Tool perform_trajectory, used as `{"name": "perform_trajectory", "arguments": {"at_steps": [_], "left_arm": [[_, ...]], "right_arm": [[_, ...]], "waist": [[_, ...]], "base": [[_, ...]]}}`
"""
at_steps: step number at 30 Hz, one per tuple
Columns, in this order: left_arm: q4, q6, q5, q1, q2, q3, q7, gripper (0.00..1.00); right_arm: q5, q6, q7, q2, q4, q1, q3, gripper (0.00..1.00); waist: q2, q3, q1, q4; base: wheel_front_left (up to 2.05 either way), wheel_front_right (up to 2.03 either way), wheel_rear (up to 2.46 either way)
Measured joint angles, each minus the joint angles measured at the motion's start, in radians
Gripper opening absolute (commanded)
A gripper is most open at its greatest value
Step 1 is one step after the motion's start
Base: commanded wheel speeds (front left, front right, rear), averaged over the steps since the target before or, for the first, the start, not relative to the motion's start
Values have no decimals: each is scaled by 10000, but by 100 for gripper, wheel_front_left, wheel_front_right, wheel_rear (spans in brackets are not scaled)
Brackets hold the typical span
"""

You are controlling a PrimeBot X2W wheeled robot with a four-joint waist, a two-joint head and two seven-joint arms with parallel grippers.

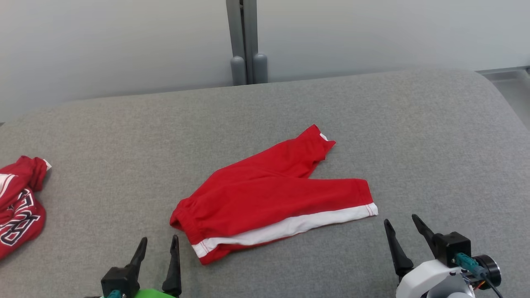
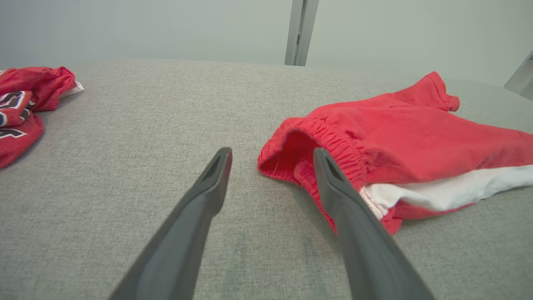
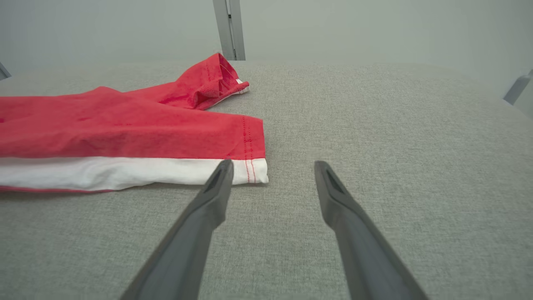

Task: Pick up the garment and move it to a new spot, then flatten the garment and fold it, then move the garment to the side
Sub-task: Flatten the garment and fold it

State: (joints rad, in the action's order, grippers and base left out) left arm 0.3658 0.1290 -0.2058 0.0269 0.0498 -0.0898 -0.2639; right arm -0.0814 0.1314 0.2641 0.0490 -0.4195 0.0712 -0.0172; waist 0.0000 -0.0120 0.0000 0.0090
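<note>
The garment (image 1: 269,194) is a pair of red shorts with a white side stripe, lying with its legs spread apart on the grey surface, waistband at the left, leg hems at the right. My left gripper (image 1: 159,244) stands open just short of the waistband (image 2: 329,137), holding nothing. My right gripper (image 1: 401,227) is open too, just off the striped leg hem (image 3: 250,166), with nothing between its fingers. In the right wrist view the other leg (image 3: 208,81) lies crumpled further back.
A second red garment with lettering (image 1: 18,207) lies bunched at the left edge of the grey padded surface (image 1: 372,124). A grey post (image 1: 247,45) stands behind the far edge against a pale wall.
</note>
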Motion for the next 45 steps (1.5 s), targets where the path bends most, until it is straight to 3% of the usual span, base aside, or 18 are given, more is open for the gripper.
{"name": "perform_trajectory", "arguments": {"at_steps": [13,20,21,22,23,24,25,42,43,45], "left_arm": [[773,0,-1223,46,-6,-1674,0,100],[838,0,-1651,-303,54,-2057,0,100],[832,0,-1674,-337,71,-2073,0,90],[811,0,-1682,-377,84,-2079,0,49],[786,0,-1707,-406,107,-2084,0,49],[765,0,-1714,-428,142,-2082,0,20],[744,0,-1720,-438,176,-2084,0,0],[464,0,-1778,-855,387,-2577,0,0],[456,0,-1778,-880,407,-2602,0,0],[439,0,-1778,-939,435,-2638,0,0]], "right_arm": [[-148,0,0,-2,-90,152,-456,100],[-125,0,2,0,-136,356,-454,100],[-121,0,0,0,-144,384,-453,100],[-117,0,2,0,-161,428,-454,100],[-117,0,0,2,-190,461,-466,100],[-117,0,2,0,-230,490,-474,100],[-117,0,0,0,-280,517,-477,100],[-754,0,0,-4,-2291,1914,-581,100],[-780,0,2,0,-2366,1956,-606,76],[-825,0,2,-2,-2552,2062,-681,13]], "waist": [[0,-163,0,-139],[0,-489,0,-167],[0,-523,0,-161],[0,-562,0,-152],[0,-601,0,-141],[0,-640,0,-129],[0,-666,0,-118],[0,-1227,0,319],[0,-1259,0,347],[0,-1328,0,390]], "base": [[0,0,0],[0,0,0],[0,0,0],[0,0,0],[0,0,0],[0,0,0],[0,0,0],[0,0,0],[0,0,0],[0,0,0]]}}
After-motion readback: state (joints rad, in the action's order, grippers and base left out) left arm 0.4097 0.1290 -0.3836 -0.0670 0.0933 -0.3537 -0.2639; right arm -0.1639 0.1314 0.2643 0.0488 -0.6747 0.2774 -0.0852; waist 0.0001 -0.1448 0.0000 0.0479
